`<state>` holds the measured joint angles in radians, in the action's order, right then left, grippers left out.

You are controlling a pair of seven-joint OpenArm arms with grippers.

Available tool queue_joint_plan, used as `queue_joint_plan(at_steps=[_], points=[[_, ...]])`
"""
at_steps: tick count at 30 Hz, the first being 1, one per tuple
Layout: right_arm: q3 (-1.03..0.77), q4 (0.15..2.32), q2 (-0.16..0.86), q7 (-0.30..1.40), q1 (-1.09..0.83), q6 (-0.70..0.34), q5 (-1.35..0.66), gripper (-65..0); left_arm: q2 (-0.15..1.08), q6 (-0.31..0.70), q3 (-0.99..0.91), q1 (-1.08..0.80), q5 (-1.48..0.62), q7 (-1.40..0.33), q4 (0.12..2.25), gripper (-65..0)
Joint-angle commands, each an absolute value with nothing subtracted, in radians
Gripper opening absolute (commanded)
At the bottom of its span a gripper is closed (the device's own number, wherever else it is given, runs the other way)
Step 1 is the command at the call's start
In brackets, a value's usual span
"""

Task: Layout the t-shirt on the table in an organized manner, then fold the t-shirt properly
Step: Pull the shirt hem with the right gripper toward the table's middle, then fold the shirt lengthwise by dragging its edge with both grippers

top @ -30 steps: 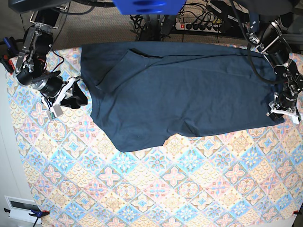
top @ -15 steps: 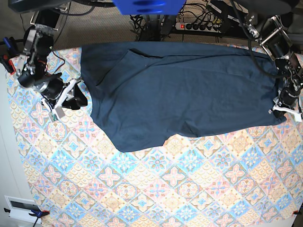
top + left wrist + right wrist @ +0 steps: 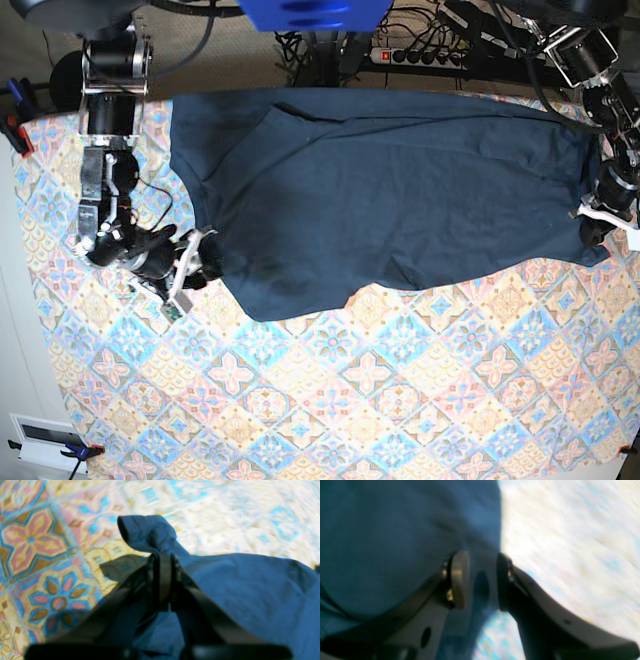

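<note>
**Shirt pinched at one edge, other jaws parted over the hem**

Cloth covers most of the far half of the table (image 3: 330, 400): the t-shirt (image 3: 380, 190) lies spread flat across it in the base view, dark navy, its long top edge near the table's far side and its lower edge running unevenly, with a lobe reaching toward the viewer left of centre. Part of the fabric near the upper left is folded over, making a diagonal crease.

The left gripper (image 3: 161, 580) sits at the shirt's edge on that view's right (image 3: 598, 222). Its wrist camera shows the jaws pressed together with a bunch of navy fabric pinched between them; a small lump of cloth pokes out just past the tips, and the patterned tablecloth shows beyond and to the left.

The right gripper (image 3: 480, 580) is at the shirt's lower-left edge in the base view (image 3: 195, 265), arm reaching down from the table's far left corner. Its wrist view, blurred, shows the jaws standing apart with a clear gap; navy cloth fills the left of that view and runs under the gap, while the shirt's edge passes close to the right-hand finger (image 3: 503, 580). The jaws grip nothing that can be seen.
</note>
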<state>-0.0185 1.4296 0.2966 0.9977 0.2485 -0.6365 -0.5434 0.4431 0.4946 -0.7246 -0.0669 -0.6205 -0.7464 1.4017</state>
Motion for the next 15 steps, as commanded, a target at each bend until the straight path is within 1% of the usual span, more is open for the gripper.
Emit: queue_joint_plan(at_steps=[1, 7, 11, 15], points=[[-0.005, 1.414, 0.309, 0.983, 0.288, -0.642, -0.544, -46.2, 0.466, 0.498, -0.731, -0.076, -0.642, -0.731, 1.431, -65.0], [0.122, 1.224, 0.309, 0.869, 0.406, -0.641, -0.542, -46.2, 0.466, 0.498, -0.731, -0.165, -0.704, -0.731, 1.518, -65.0], [0.157, 1.112, 0.309, 0.812, 0.467, -0.641, -0.536, -46.2, 0.466, 0.498, -0.734, -0.202, -0.730, -0.731, 1.531, -65.0], [0.157, 1.032, 0.309, 0.756, 0.492, -0.642, -0.420, -46.2, 0.466, 0.498, -0.736, -0.220, -0.733, -0.731, 1.531, -65.0]])
